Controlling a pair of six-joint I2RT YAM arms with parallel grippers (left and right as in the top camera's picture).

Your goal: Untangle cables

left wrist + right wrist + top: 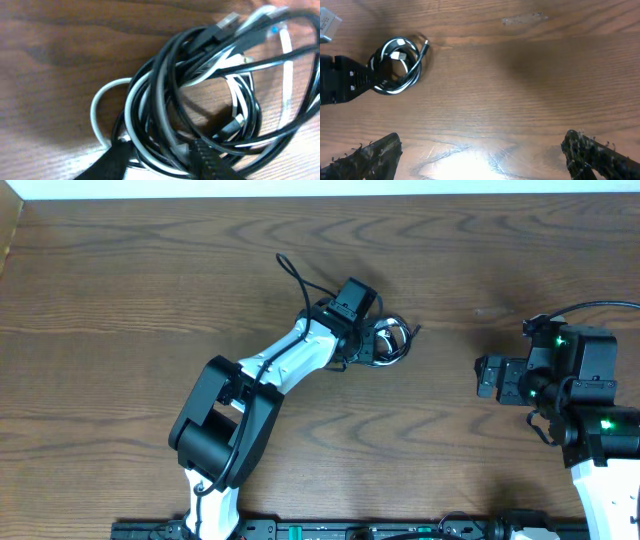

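Observation:
The cables point(396, 338), one black and one white, lie coiled together in a small bundle at the table's middle. In the left wrist view the bundle point(210, 85) fills the frame, with plug ends at its top. My left gripper point(160, 152) has its fingers closed in on several strands at the bundle's near edge; it also shows in the overhead view point(376, 346). In the right wrist view the bundle point(397, 65) sits far left, with the left gripper point(340, 82) against it. My right gripper point(480, 150) is open and empty, well to the right of the bundle point(486, 377).
The left arm point(290, 360) stretches diagonally from the front edge to the bundle, with its own thick black wire point(295, 275) looping behind the wrist. The right arm's base point(590, 420) stands at the front right. The wooden table point(120, 290) shows bare wood around them.

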